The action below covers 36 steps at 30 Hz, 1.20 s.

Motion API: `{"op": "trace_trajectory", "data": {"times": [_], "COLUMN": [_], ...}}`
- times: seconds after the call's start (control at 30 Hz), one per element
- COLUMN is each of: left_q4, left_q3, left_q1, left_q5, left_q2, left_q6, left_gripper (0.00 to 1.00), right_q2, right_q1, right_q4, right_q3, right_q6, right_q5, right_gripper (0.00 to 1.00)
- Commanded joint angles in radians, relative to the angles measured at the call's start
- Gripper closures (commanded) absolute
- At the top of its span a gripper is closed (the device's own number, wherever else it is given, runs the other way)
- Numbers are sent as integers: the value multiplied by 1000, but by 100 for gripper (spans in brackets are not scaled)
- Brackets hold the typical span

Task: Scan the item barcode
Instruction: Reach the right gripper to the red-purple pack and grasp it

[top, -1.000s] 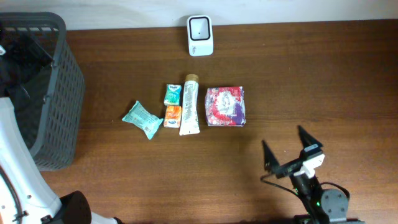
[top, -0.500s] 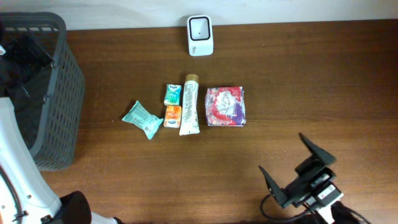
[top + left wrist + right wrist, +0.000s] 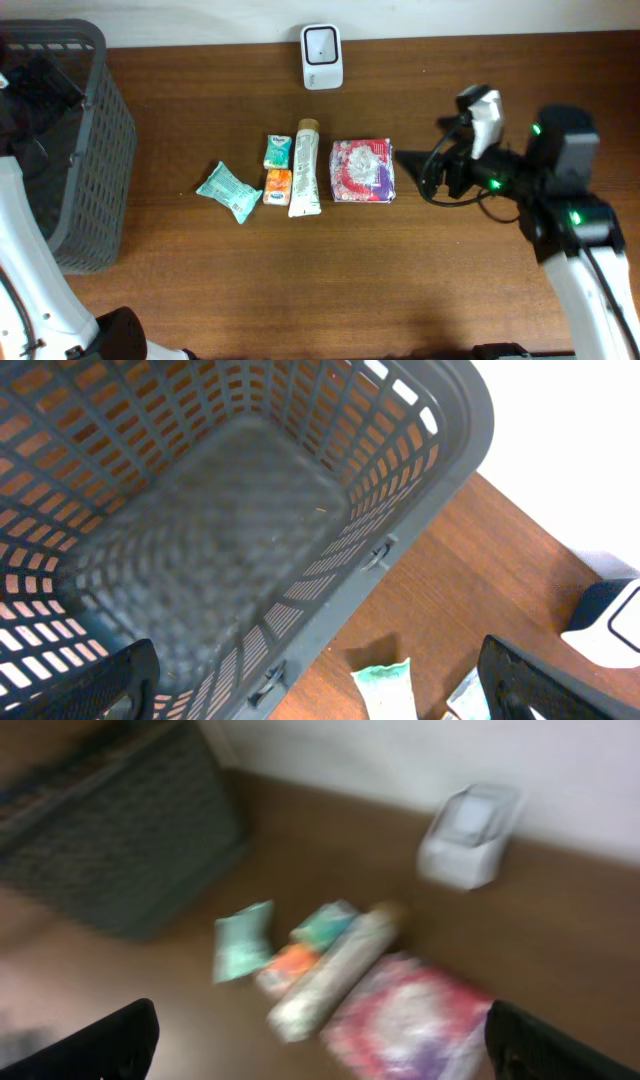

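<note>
Several items lie mid-table: a teal packet (image 3: 229, 190), a green box (image 3: 277, 151), an orange box (image 3: 277, 186), a white tube (image 3: 304, 168) and a red-purple packet (image 3: 362, 171). The white scanner (image 3: 322, 57) stands at the back edge. My right gripper (image 3: 423, 172) hovers just right of the red-purple packet, open and holding nothing. Its blurred wrist view looks down on the red-purple packet (image 3: 420, 1020), the tube (image 3: 335, 970) and the scanner (image 3: 468, 835). My left gripper (image 3: 320, 690) is open and empty above the basket (image 3: 230, 530). No barcode is visible.
A grey mesh basket (image 3: 60, 140) fills the table's left end. The left wrist view catches the teal packet (image 3: 385, 685) and the scanner (image 3: 610, 625) beyond the basket rim. The white left arm (image 3: 30, 270) runs along the left edge.
The right arm has swung from the table's front edge up and back to just right of the red-purple packet, still open. The left arm and the items have not moved.
</note>
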Motion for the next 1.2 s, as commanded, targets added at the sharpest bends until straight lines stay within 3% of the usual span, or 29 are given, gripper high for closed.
{"op": "trace_trajectory", "data": {"times": [0.0, 0.07, 0.17, 0.57, 0.87, 0.93, 1.0, 1.03, 1.17], "left_q4": [3, 3, 3, 3, 3, 3, 3, 3, 3], "left_q3": [7, 7, 7, 7, 7, 7, 7, 7, 7], "left_q1": [3, 3, 3, 3, 3, 3, 3, 3, 3], "left_q5": [-11, -11, -11, -11, -11, -11, -11, -11, -11], "left_q2": [0, 0, 0, 0, 0, 0, 0, 0, 0], "left_q6": [16, 16, 17, 17, 17, 16, 16, 17, 17], "left_gripper": [1, 1, 1, 1, 1, 1, 1, 1, 1], "right_q2": [138, 236, 343, 616, 809, 835, 859, 870, 877], "right_q1": [0, 0, 0, 7, 8, 8, 8, 10, 37], "right_q4": [-23, 11, -8, 42, 155, 158, 163, 168, 183], "right_q3": [27, 28, 28, 26, 26, 26, 26, 26, 26], "right_q6": [71, 114, 390, 380, 294, 295, 295, 295, 295], "right_q5": [-231, -155, 183, 282, 42, 37, 37, 37, 37], "right_gripper": [1, 1, 1, 1, 0, 8, 29, 34, 36]}}
